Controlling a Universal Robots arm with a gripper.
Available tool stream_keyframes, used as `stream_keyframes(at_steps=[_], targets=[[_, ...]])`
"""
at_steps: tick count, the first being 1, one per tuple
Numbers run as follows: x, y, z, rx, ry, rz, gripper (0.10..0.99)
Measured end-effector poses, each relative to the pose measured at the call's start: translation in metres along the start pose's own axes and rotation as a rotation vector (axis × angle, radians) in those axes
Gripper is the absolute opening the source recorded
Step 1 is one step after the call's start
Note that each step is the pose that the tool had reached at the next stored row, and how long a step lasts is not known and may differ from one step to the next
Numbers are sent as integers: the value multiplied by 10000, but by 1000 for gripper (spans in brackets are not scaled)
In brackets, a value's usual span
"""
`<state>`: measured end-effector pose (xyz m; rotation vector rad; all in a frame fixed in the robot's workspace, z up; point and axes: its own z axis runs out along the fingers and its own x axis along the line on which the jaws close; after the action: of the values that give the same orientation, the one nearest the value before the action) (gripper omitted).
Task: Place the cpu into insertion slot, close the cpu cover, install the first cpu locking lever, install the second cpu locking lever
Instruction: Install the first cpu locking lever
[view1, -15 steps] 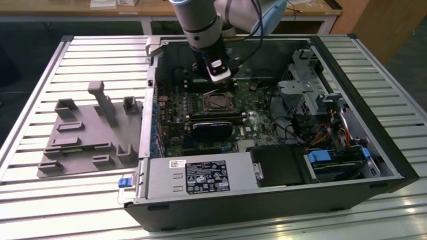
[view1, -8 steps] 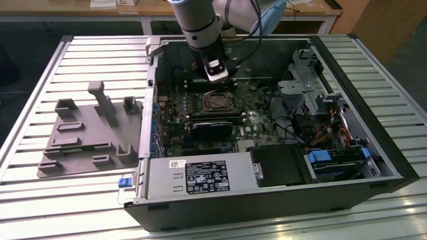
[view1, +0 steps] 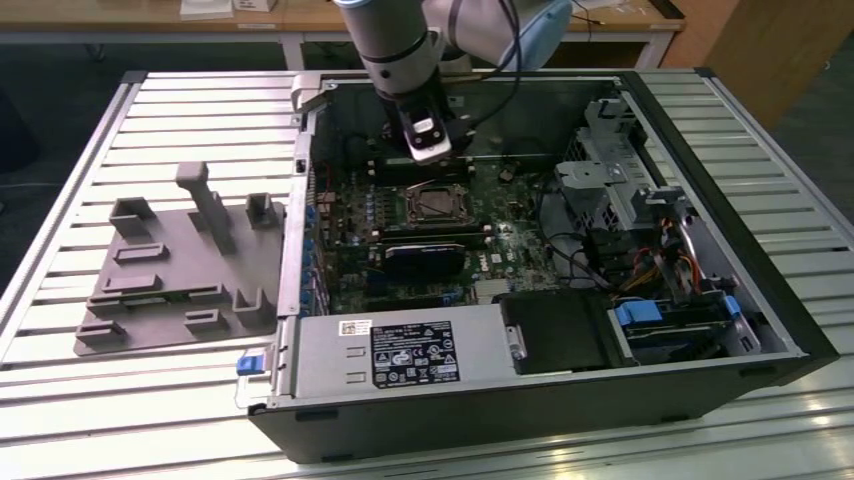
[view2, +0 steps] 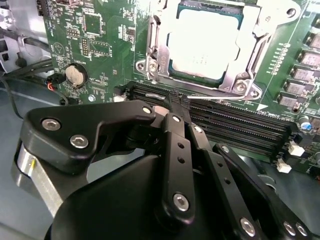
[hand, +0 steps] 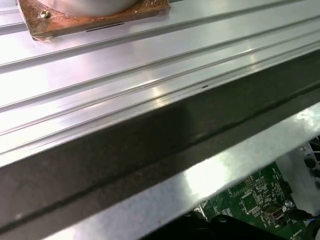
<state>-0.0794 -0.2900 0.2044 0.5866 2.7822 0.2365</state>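
Hazard: gripper, fingers drawn together with nothing visibly between them, hangs low over the memory slots; a skewed descent could scrape them or the green board. Location: cpu cover lies closed over the insertion slot; cpu is seated inside, just beyond the fingertips.

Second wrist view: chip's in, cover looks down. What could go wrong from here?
1. The gripper hangs right at the memory slots beside the chip; a sideways slip could scrape them.
2. A thin metal lever runs along the cover's edge at the gripper tip; I can't tell if it's gripped, so it might spring free.
3. If the cover isn't flat, forcing the lever could load the chip unevenly.
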Motion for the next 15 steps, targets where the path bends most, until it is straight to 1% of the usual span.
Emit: stream_keyframes(at_steps=[8, 15], targets=[[20, 8, 17, 72, -65, 283, 102], [30, 6, 45, 108, -97, 421, 102]])
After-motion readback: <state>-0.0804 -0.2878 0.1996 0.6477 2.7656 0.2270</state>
